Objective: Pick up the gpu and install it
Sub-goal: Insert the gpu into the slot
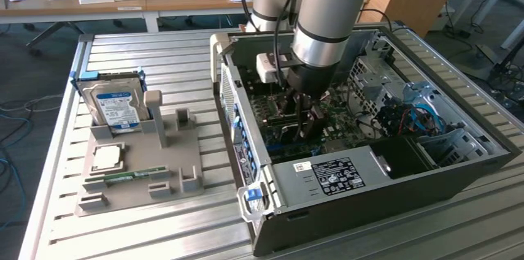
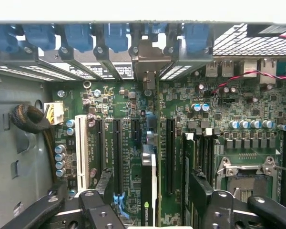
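The gpu [image 2: 148, 183] stands on edge in a slot of the motherboard [image 2: 219, 114], with its silvery end bracket [image 2: 148, 59] against the case's rear slot openings. My gripper [image 2: 150, 191] is open and straddles the card. One dark finger [image 2: 105, 183] stands on one side of it and the other finger [image 2: 200, 188] on the other side, with a gap between each finger and the card. In the exterior view my gripper [image 1: 299, 119] reaches down into the open computer case [image 1: 369, 174], over the board.
A grey holder tray [image 1: 135, 192] lies at the exterior view's left. It carries a blue-labelled hard drive [image 1: 115, 105], a processor chip [image 1: 107, 157] and a green memory stick [image 1: 123, 178]. Inside the case are a power supply [image 1: 332, 177], drive cages [image 1: 385, 73] and blue cables [image 1: 421, 119].
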`<state>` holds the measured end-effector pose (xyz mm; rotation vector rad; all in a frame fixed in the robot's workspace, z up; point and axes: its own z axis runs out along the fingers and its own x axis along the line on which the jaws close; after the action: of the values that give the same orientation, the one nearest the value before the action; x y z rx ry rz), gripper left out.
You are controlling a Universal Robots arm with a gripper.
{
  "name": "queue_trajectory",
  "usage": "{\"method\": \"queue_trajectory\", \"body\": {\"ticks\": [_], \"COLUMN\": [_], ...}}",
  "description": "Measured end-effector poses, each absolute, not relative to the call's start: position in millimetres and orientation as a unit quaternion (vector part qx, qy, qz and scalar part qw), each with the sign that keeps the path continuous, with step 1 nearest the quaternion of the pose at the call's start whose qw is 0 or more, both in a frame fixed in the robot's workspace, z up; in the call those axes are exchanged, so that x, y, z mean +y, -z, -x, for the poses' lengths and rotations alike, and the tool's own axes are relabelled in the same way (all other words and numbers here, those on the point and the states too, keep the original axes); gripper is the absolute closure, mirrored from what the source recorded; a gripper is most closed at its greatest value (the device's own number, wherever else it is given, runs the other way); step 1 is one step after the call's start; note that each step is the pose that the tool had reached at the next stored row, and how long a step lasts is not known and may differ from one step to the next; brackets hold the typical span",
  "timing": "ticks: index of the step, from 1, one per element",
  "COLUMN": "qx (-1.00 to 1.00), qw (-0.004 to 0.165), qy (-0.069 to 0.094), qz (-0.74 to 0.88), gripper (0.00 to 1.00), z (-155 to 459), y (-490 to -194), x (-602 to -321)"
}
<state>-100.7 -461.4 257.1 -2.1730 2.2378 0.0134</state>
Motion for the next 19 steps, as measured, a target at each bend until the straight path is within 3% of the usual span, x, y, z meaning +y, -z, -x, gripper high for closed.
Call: {"method": "queue_trajectory", "body": {"ticks": [19], "qx": [0.717], "qw": [0.011], "qy": [-0.004], "qz": [0.697], "gripper": [0.25], "z": [101], "y": [-288], "x": [-461]}}
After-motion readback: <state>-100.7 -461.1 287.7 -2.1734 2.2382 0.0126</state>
